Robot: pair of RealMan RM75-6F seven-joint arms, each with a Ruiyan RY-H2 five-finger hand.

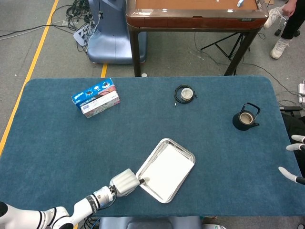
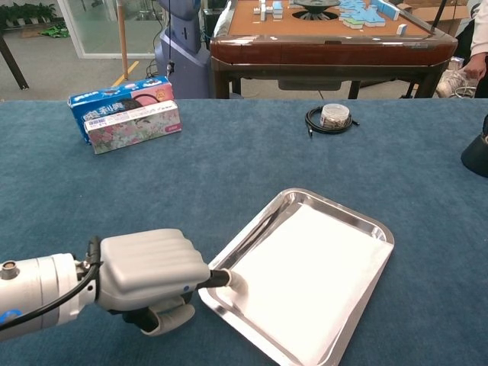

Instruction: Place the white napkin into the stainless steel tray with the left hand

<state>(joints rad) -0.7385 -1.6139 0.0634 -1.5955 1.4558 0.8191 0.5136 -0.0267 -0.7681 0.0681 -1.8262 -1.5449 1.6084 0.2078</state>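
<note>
The napkin [image 2: 309, 278] lies flat inside the tray [image 2: 374, 225], covering most of its floor. The left hand [image 2: 149, 271] sits at the tray's 8 o'clock corner, its fingers curled in, one pale fingertip [image 2: 219, 277] touching the napkin's near edge; whether it pinches the napkin I cannot tell. At the table's 3 o'clock edge, the right hand [image 1: 295, 160] shows only spread fingertips, holding nothing.
</note>
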